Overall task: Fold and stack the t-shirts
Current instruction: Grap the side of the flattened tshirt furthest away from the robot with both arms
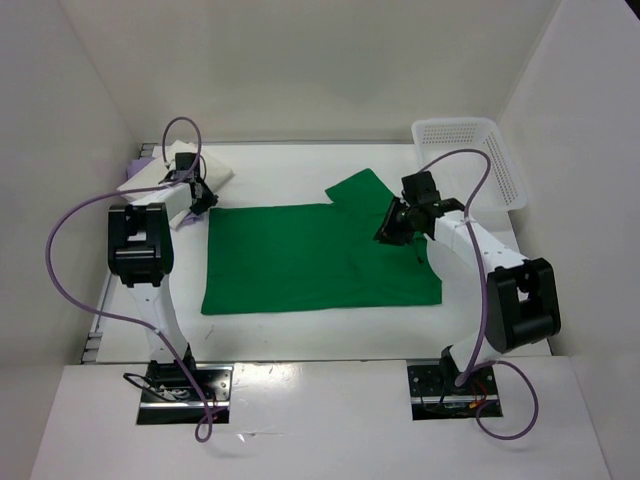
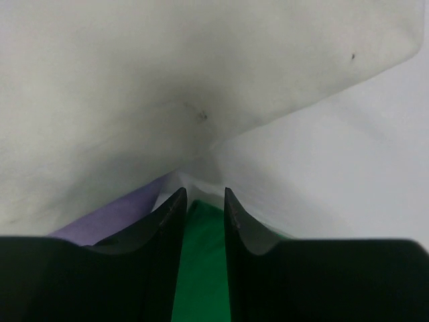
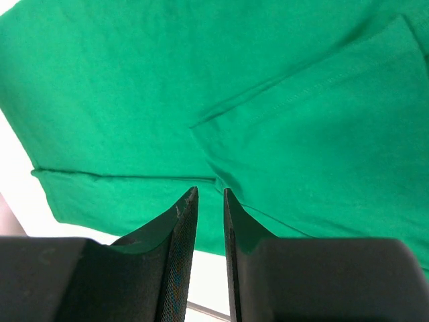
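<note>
Under the right hand [image 1: 390,228], the green t-shirt [image 1: 300,260] lies folded in half lengthwise on the table [image 1: 300,170]. Its body stretches away to that hand's left, and one sleeve pokes out just ahead of it. The right hand's jaws stand a little parted with nothing between them, hovering over the seam where sleeve meets body. The left hand [image 1: 203,197] sits at the shirt's opposite end. Its jaws are a narrow gap apart with green showing in it, and I cannot tell whether it is pinching the cloth or merely above it. Straight ahead of the left hand lies the cream t-shirt [image 1: 215,172], with the lavender t-shirt [image 2: 114,218] peeping out at its edge. A white basket [image 1: 455,122] stands well beyond the right hand. The fold looks already under way, I'd say. To do it well, each hand should bite its edge through every layer and lift only just clear of the table. Then it should carry across in step with the other and lay the cloth down square
</note>
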